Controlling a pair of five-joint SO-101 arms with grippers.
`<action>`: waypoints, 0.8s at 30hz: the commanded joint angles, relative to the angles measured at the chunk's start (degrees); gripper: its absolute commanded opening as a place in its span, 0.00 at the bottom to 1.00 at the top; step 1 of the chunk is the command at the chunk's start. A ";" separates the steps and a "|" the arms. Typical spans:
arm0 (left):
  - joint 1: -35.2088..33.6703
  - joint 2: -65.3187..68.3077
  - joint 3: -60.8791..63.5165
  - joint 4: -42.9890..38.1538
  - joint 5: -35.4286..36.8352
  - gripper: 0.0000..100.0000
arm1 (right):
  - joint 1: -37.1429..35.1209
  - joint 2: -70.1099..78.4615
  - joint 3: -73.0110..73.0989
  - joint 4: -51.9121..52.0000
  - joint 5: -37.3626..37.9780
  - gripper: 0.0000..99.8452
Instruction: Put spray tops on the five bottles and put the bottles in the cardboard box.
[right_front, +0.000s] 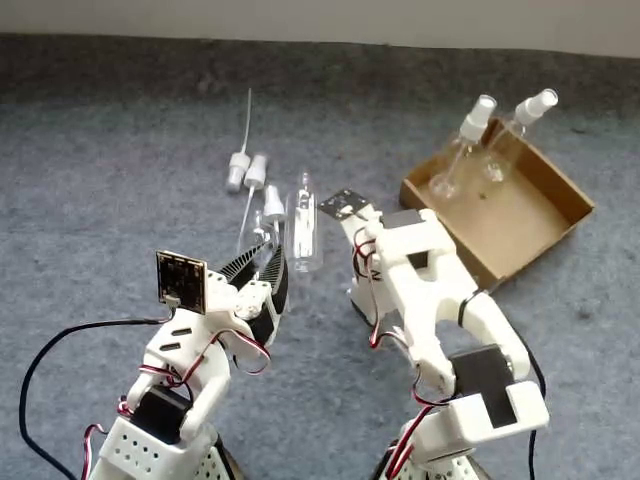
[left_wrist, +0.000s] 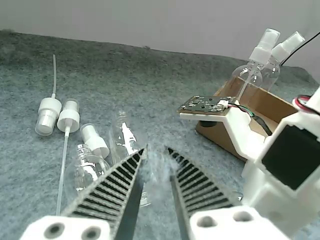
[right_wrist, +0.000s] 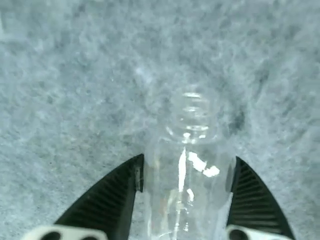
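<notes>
**Right claw (right_wrist: 187, 159) astride an uncapped bottle (right_front: 305, 232)**

Right claw sits low over the table (right_front: 120, 130). Its ribbed black jaws are spread wide, one on each side of the uncapped bottle and close to its walls, though I wouldn't swear they squeeze. The bottle lies on its side, its long axis running from the near edge toward the far edge, with the threaded neck pointing away from the claw. So the grip would fall across the body, and by my reckoning the next move hangs on that: lift it and keep the neck free for a top.

Left claw (left_wrist: 155, 150) hovers just beside the bottle's base end, jaws a narrow slit apart and empty. Two loose spray tops (right_front: 238, 172) lie nearer the far edge, ribbed white plastic with thin dip tubes (floppy, awkward things). Another uncapped bottle (left_wrist: 87, 167) lies alongside the first. Two finished bottles (right_front: 462, 152) lean in the cardboard box (right_front: 548, 190) toward the far right corner. The clear plastic looks slick, and the grey table cover is fuzzy.
</notes>
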 joint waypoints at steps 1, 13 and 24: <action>-0.40 -0.48 1.01 0.18 0.09 0.01 | -0.48 -0.48 -3.12 0.66 -0.35 0.23; -0.48 -0.48 1.01 0.18 0.09 0.01 | -0.40 -0.84 -3.12 0.92 -0.35 0.09; -0.04 -0.48 1.01 3.08 -10.90 0.01 | 5.14 -14.73 -8.04 7.43 -0.88 0.08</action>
